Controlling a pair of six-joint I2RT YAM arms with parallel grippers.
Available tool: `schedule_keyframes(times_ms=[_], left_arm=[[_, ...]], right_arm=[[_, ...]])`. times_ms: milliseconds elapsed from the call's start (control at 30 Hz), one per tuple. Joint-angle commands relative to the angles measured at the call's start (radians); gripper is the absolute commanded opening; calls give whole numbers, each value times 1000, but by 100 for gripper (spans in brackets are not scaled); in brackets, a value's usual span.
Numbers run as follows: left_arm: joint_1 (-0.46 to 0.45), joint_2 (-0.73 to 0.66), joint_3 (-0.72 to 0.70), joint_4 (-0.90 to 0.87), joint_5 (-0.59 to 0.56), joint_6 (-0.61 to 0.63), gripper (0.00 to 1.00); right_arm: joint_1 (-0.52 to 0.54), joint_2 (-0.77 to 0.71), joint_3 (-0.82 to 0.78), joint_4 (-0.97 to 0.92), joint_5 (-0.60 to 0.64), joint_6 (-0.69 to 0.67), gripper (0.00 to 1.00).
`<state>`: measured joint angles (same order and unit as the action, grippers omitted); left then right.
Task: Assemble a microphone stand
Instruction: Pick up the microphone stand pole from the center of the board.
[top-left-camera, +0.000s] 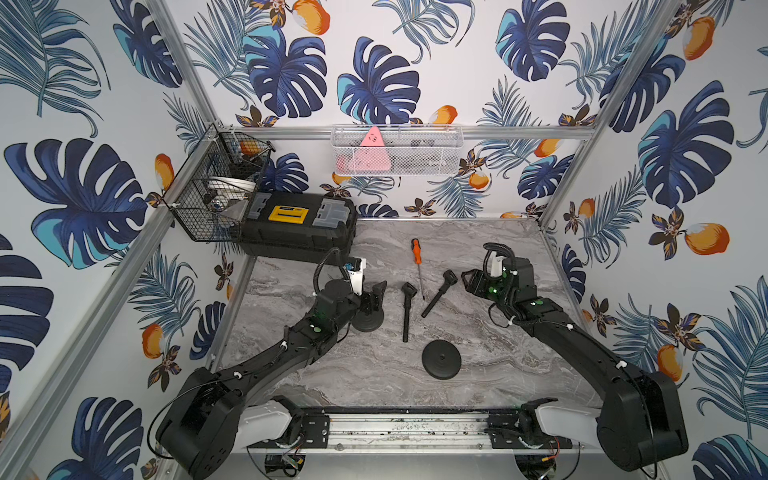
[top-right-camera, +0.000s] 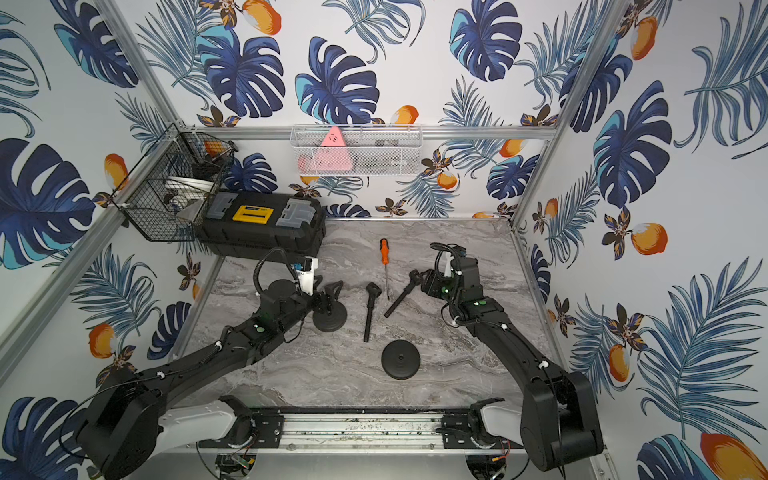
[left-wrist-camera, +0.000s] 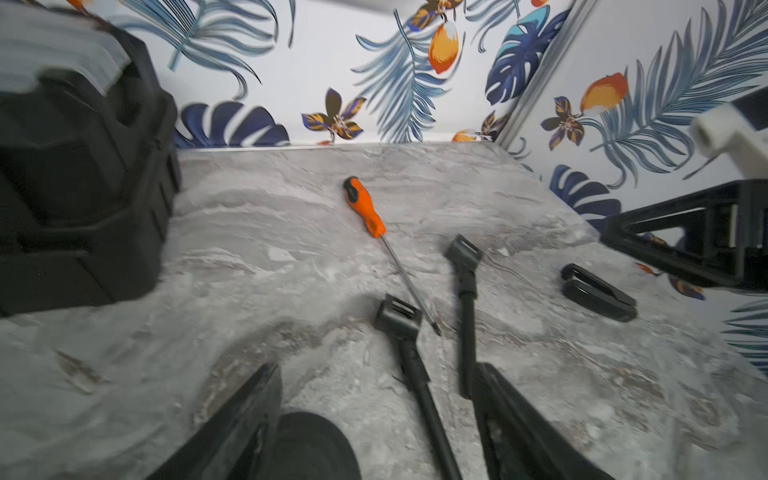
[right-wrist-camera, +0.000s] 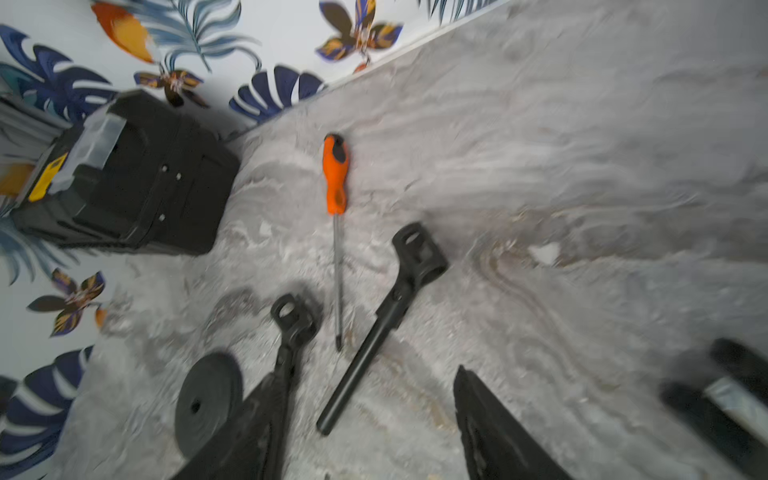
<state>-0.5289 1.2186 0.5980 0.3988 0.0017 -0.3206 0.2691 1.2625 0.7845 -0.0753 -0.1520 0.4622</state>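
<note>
Disc base (top-left-camera: 441, 359), black, perhaps rubber, marbled table (top-left-camera: 503, 345)

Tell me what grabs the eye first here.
The orange screwdriver lies mid-table, vivid against the grey tabletop. A left pole and a right pole flank its shaft, with a round base nearer the robot. A black toolbox with a yellow latch sits far left.

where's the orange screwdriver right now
In both top views the orange screwdriver lies flat on the marble table, centre-back, handle toward the far wall; its tip ends between the straight black pole and the slanted black pole.
</note>
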Motion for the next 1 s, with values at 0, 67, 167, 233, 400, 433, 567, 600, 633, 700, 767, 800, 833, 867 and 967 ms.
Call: schedule_keyframes(times_ms=[0, 67, 167, 233, 400, 433, 567, 600, 633, 700, 767, 800, 833, 867, 967], left_arm=[[-54, 28, 4, -37, 117, -106, 74], [-81, 43, 13, -67, 151, -119, 69], [-122, 35, -5, -53, 127, -80, 69], [-139, 25, -12, -60, 95, -47, 70], [-161, 34, 9, -132, 66, 9, 79], [-165, 43, 9, -135, 63, 16, 78], [-179, 75, 23, -162, 53, 38, 77], [-184, 81, 28, -173, 43, 43, 77], [-185, 82, 29, -176, 32, 46, 77], [-187, 81, 26, -175, 24, 49, 77], [-189, 77, 23, -175, 17, 49, 77], [-189, 75, 23, -176, 14, 48, 77], [-189, 73, 22, -179, 11, 49, 77], [-190, 71, 22, -182, 8, 50, 77], [-191, 64, 20, -187, -5, 55, 77]], right_arm=[[27, 4, -6, -92, -123, 97, 70], [28, 31, 9, -110, -159, 91, 68], [33, 74, 26, -135, -148, 106, 67], [33, 97, 21, -123, -130, 130, 67], [33, 163, 42, -93, -111, 185, 64], [33, 180, 46, -80, -100, 205, 64], [33, 255, 95, -80, -87, 233, 65], [33, 272, 106, -82, -89, 241, 65], [33, 290, 120, -86, -83, 250, 65], [32, 314, 136, -93, -54, 273, 64], [30, 338, 141, -71, -61, 289, 62], [30, 352, 148, -72, -64, 301, 61], [28, 373, 160, -74, -73, 308, 60], [27, 394, 173, -74, -85, 311, 60], [27, 449, 207, -77, -120, 314, 59]])
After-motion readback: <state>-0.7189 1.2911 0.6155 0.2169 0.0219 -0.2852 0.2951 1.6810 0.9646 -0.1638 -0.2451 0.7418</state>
